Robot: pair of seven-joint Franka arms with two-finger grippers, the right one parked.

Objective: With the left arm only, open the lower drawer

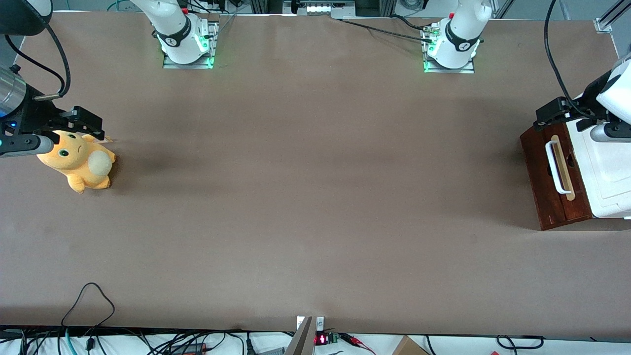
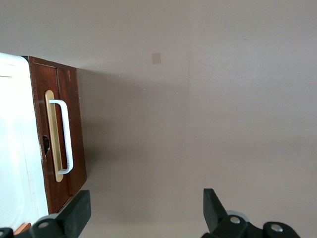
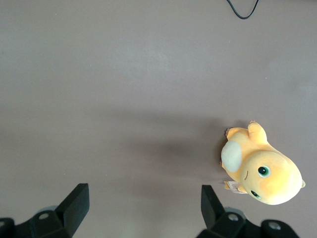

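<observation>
Toward the working arm's end of the table [image 1: 315, 207] stands a cabinet w/ a white cabinet top [image 1: 609, 172]. Its dark red-brown face is the lower drawer [image 1: 536, 162], and it faces the parked arm's end. The white bar handle [image 1: 557, 167] sits on a pale wood strip. The drawer front looks flush w/ the cabinet, i.e. not pulled out.

The left arm [image 1: 616, 98] reaches in over the cabinet. Its gripper [image 1: 543, 121] hangs above the drawer front's upper corner, the one farther from the front cam, and is not touching the handle. Its fingers [image 2: 81, 201] are spread wide and hold nothing.

Nothing lies btwn gripper and handle. An orange plush toy [image 1: 79, 162] is well apart, at the parked arm's end. A black cable loop [image 1: 91, 301] lies on the table edge nearest the front cam.

The left wrist cam looks straight down the drawer front [image 2: 74, 139] and shows the handle [image 2: 67, 136] standing proud of the strip, a dark notch [image 2: 46, 145] in the wood beside the strip, and a small pale square [image 2: 156, 58] on the tabletop. Of these, only the pale square does not show clearly from the front. The right wrist cam shows only the plush toy [image 3: 260, 171] and a bit of cable [image 3: 242, 10].
</observation>
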